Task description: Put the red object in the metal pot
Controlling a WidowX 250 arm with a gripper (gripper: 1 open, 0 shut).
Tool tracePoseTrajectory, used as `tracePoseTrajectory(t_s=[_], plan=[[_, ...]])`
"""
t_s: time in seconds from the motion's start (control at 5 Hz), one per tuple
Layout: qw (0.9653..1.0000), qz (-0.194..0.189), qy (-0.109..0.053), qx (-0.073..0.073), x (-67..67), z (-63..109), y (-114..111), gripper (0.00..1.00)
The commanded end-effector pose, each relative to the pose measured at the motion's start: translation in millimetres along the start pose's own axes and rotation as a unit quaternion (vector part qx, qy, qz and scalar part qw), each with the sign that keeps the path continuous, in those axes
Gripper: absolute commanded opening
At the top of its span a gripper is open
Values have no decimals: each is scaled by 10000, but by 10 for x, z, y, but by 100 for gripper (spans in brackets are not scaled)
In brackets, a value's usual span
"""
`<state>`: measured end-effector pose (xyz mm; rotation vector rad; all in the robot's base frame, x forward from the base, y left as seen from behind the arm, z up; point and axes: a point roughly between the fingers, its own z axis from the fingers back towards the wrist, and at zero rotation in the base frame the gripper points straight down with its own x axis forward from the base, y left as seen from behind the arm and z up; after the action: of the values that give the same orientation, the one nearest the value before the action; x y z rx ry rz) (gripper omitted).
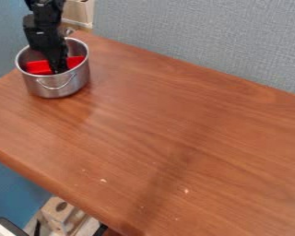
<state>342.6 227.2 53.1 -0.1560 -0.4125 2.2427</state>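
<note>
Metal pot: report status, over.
Gripper down in the pot, at the red object; grip unclear. Red object inside the walls. Nothing seen blocking.

Bright red rectangular block [38, 67], plain, no pattern, w/ black robot gripper [54, 61] over it. Round shiny steel pot [54, 84] is silver-grey. Flat wooden table [175, 138] is warm orange-brown w/ darker streaky grain & a few pale specks. Textured upright panel [212, 41] behind: blue-grey, finely mottled.
</note>
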Motion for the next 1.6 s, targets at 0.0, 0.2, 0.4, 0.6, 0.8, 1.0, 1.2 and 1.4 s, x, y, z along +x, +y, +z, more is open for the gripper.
tracePoseTrajectory(t_s=[0.0, 0.2, 0.4, 0.6, 0.8, 1.0, 1.2, 1.4], plan=[[9994, -45, 33, -337, -47, 119, -155, 0], [9994, -50, 20, -354, -58, 102, -149, 0], [9993, -59, 11, -370, -68, 91, -140, 0], [9992, -69, 1, -386, -77, 75, -128, 0], [9992, -82, -11, -403, -86, 57, -115, 0], [9991, -97, -24, -423, -92, 40, -99, 0], [9989, -118, -35, -445, -100, 22, -81, 0], [9988, -138, -49, -463, -107, 6, -63, 0]])
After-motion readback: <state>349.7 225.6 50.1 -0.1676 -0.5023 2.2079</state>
